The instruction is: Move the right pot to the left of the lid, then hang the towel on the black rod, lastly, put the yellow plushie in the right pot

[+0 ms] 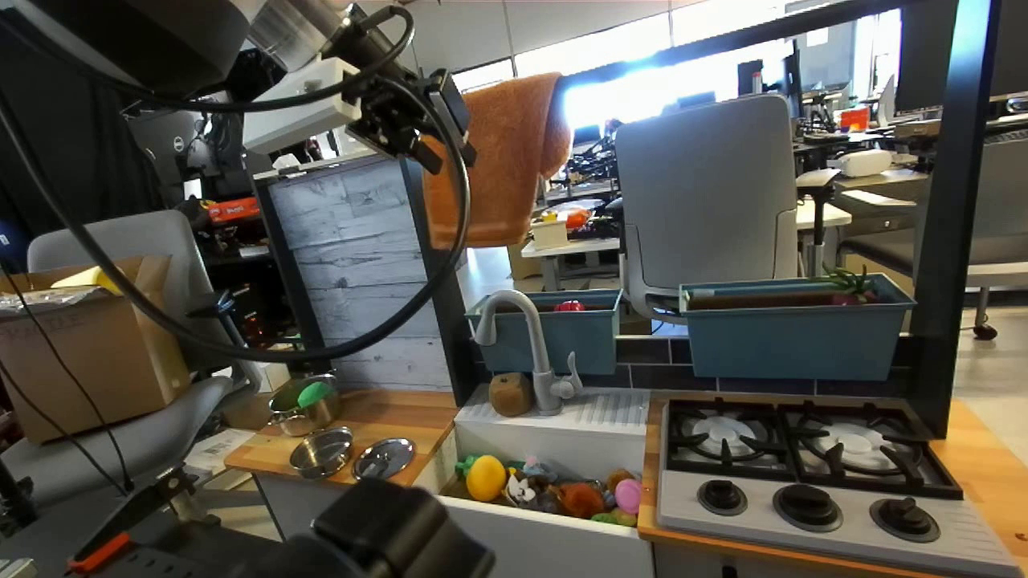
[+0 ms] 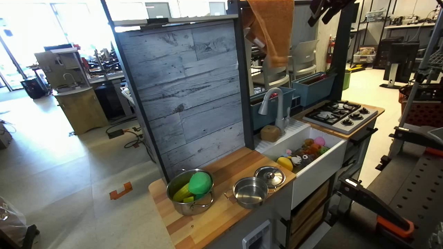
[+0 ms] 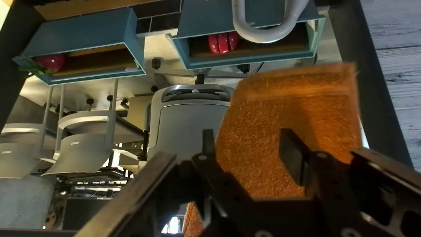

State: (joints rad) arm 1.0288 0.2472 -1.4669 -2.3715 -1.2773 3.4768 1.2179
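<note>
The orange towel (image 1: pixel 506 160) hangs over the black rod (image 1: pixel 755 34); it also shows in an exterior view (image 2: pixel 273 31) and the wrist view (image 3: pixel 263 112). My gripper (image 1: pixel 451 160) is open beside the towel, its fingers apart; the towel fills the background between them in the wrist view (image 3: pixel 247 135). I cannot tell whether they touch. The yellow plushie (image 1: pixel 486 479) lies at the sink's near-left end, also in an exterior view (image 2: pixel 285 164). The shallow pot (image 2: pixel 250 190) stands left of the lid (image 2: pixel 270 176). The deep pot (image 2: pixel 188 209) stands further left, with green and yellow items inside.
The white sink (image 2: pixel 318 174) holds several other plushies. A grey faucet (image 1: pixel 530 337) and a brown block (image 1: pixel 510 393) stand behind it. Blue planters (image 1: pixel 795 337) hang below the rod. A stove (image 1: pixel 811 474) is on the right. A wood-patterned panel (image 2: pixel 190 86) rises behind the pots.
</note>
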